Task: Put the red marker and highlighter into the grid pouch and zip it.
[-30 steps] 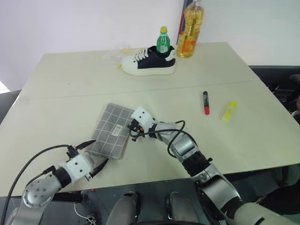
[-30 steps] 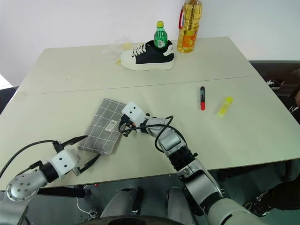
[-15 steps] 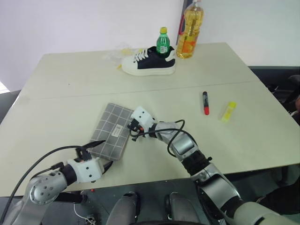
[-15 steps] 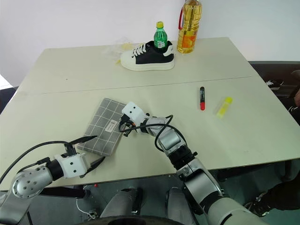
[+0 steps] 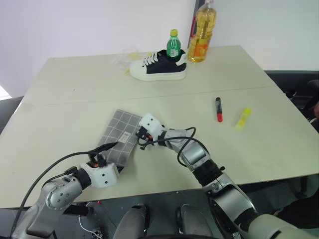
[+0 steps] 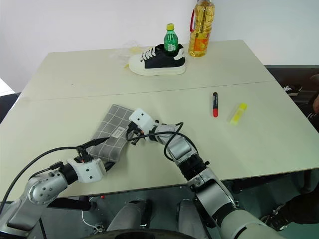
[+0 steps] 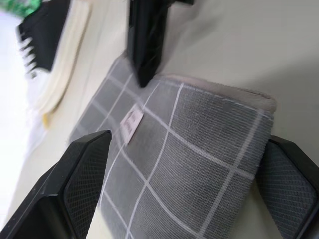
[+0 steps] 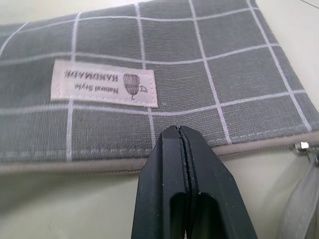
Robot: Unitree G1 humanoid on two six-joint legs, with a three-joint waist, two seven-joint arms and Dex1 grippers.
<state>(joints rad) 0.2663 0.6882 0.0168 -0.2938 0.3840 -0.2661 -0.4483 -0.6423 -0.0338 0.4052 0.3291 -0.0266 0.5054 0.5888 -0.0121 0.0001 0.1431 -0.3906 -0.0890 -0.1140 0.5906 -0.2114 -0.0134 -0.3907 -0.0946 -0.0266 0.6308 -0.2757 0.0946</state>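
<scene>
Since a second ago the left claw (image 7: 169, 174) has come forward to the near corner of the flat grey fabric pouch with white grid lines (image 5: 121, 136); its two black fingers now stand spread wide, one on each side of that corner. Whether they touch the cloth is hard to make out. Across the pouch from it, the right claw (image 8: 183, 142) rests with its fingers pressed together, tips at the zipper edge just below the small white label (image 8: 102, 83); the zipper pull (image 8: 303, 147) is cut off beside it. Well apart to the right of both claws lie the slim black-and-red marker (image 5: 218, 109) and the stubby pale-yellow highlighter (image 5: 243, 118), near each other on the pale table (image 5: 75, 94).
</scene>
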